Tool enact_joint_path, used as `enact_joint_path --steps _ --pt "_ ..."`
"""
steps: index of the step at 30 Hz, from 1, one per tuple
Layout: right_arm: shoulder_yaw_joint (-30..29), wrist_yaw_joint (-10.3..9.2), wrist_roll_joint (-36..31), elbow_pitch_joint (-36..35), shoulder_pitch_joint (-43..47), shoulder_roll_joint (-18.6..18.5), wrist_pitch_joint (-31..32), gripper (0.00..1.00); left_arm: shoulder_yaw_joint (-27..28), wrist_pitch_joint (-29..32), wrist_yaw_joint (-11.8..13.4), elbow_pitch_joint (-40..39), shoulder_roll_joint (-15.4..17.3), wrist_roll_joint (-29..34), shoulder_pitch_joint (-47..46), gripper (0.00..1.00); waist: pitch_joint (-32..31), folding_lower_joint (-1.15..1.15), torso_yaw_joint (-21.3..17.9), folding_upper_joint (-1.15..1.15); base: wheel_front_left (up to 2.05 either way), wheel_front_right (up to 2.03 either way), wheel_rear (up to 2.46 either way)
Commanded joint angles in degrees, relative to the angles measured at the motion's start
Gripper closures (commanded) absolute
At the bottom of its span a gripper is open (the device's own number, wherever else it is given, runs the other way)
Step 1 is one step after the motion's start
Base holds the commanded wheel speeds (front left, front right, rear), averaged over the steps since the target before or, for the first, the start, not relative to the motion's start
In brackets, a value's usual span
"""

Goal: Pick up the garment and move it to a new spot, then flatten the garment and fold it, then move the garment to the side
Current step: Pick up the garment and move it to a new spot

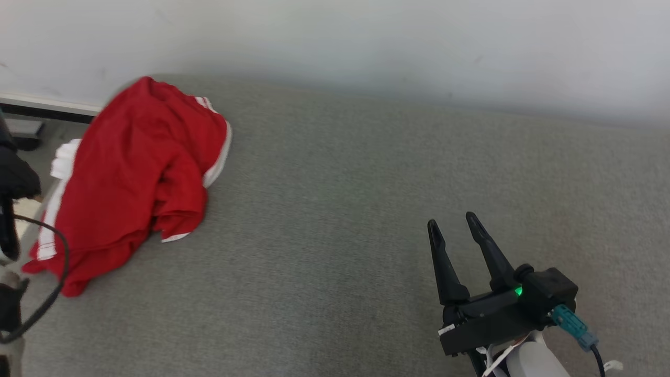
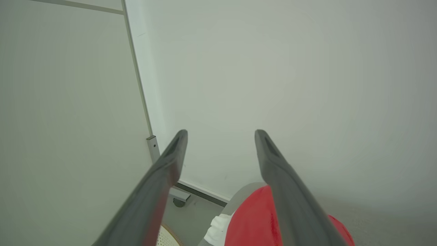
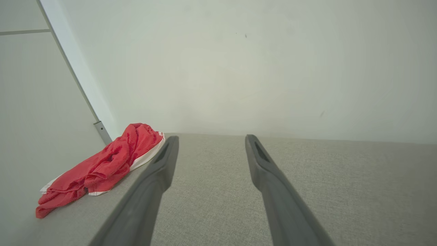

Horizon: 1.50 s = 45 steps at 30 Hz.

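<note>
The garment (image 1: 131, 173) is red with white trim and lies crumpled in a heap at the left end of the grey fabric surface (image 1: 366, 209), part of it hanging over the left edge. My right gripper (image 1: 451, 220) hovers low over the surface at the lower right, far from the garment, open with nothing between its fingers. In the right wrist view the garment (image 3: 112, 164) lies off to the left of the open right gripper (image 3: 211, 137). My left gripper (image 2: 222, 131) is open and points at the wall, with the garment (image 2: 252, 218) below and behind its right finger.
A pale wall (image 1: 366, 42) runs along the back of the surface. Left of the surface stands a partition panel (image 2: 68, 102) on a caster (image 2: 177, 201). Dark arm parts and a black cable (image 1: 52, 293) sit at the left edge beside the garment.
</note>
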Motion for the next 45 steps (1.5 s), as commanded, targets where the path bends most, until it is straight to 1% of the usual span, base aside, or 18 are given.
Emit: enact_joint_path --steps 1,5,7,9,15,18,22,26,28,31,33,36,37,38,42,45 --pt "0.1 0.19 0.4 -0.3 -1.1 -0.2 0.0 0.0 -0.1 0.4 -0.4 0.9 0.7 0.1 -1.5 0.0 12.2 -0.01 -12.2 -0.01 0.0 0.0 0.0" --pt "0.5 0.19 0.9 -1.6 -2.7 -0.1 0.0 0.0 -0.7 2.5 -1.3 4.7 3.0 0.1 -6.6 0.0 14.7 -0.01 -14.7 -0.01 0.0 0.0 0.0" --pt "0.5 0.19 1.0 -1.9 -2.9 -0.1 0.0 0.0 -0.7 3.8 -2.0 7.0 3.3 -0.8 -8.1 0.0 15.4 -0.01 -15.5 -0.01 0.0 0.0 0.0" --pt "0.6 0.19 1.2 -2.0 -3.1 -0.1 0.0 0.0 -1.1 4.8 -2.3 8.8 4.2 -0.9 -9.5 0.0 15.8 -0.01 -16.1 -0.01 0.0 0.0 0.0" --pt "0.4 0.2 1.0 -2.0 -3.3 -0.1 0.0 0.0 -2.1 7.6 -3.2 14.7 5.5 -1.4 -11.7 0.0 15.8 -0.01 -16.8 -0.01 0.0 0.0 0.0" --pt "0.3 0.19 0.9 -1.9 -3.3 -0.1 0.0 0.0 -2.2 10.9 -3.4 18.4 6.1 -2.1 -11.9 0.0 15.6 -0.01 -17.0 -0.01 0.0 0.0 0.0" --pt "0.3 0.19 0.8 -2.0 -3.1 -0.1 0.0 0.0 -2.4 12.3 -3.6 21.0 7.2 -2.2 -12.6 0.0 15.6 -0.01 -17.3 -0.01 0.0 0.0 0.0" --pt "0.2 0.19 0.7 -2.2 -2.7 -0.1 0.0 0.0 -3.2 17.2 -2.5 25.4 8.0 -1.8 -13.2 0.0 15.9 -0.01 -17.7 -0.01 0.0 0.0 0.0" --pt "0.2 0.2 0.7 -2.3 -2.7 -0.1 0.0 0.0 -4.1 19.8 -1.9 27.3 8.9 -0.9 -13.4 0.0 16.2 -0.01 -17.9 -0.01 0.0 0.0 0.0" --pt "0.0 0.19 0.9 -2.3 -2.8 -0.1 0.0 0.0 -3.7 22.3 -1.3 29.3 8.3 -1.9 -14.6 0.0 16.3 -0.01 -18.1 -0.01 0.0 0.0 0.0" --pt "-0.1 0.19 0.9 -2.1 -2.8 -0.1 0.0 0.0 -4.1 24.0 -0.8 30.5 8.5 -1.8 -14.7 0.0 16.2 -0.01 -18.1 -0.01 0.0 0.0 0.0" --pt "-0.1 0.2 0.8 -1.8 -2.9 -0.1 0.0 0.0 -4.4 24.3 -0.2 31.2 8.8 -1.8 -15.1 0.0 15.9 -0.01 -18.1 -0.01 0.0 0.0 0.0" --pt "-0.2 0.19 0.8 -1.7 -2.8 -0.1 0.0 0.0 -4.6 24.1 -0.3 31.3 8.7 -1.7 -15.1 0.95 15.7 -0.01 -18.1 -0.01 0.0 0.0 0.0" --pt "-0.3 0.19 0.8 -1.7 -2.8 -0.1 0.0 0.0 -4.8 23.5 0.0 31.0 8.7 -1.5 -15.2 1.0 15.5 -0.01 -18.0 -0.01 0.0 0.0 0.0" --pt "-0.4 0.19 0.7 -1.4 -2.4 -0.1 0.0 0.0 -5.2 21.4 0.2 30.8 8.5 -1.5 -15.1 1.0 14.5 -0.01 -17.7 -0.01 0.0 0.0 0.0" --pt "-0.7 0.19 0.7 -1.5 -2.0 -0.1 0.0 0.0 -5.3 15.9 -0.3 29.1 9.5 -1.3 -14.4 1.0 13.7 -0.01 -17.3 -0.01 0.0 0.0 0.0"
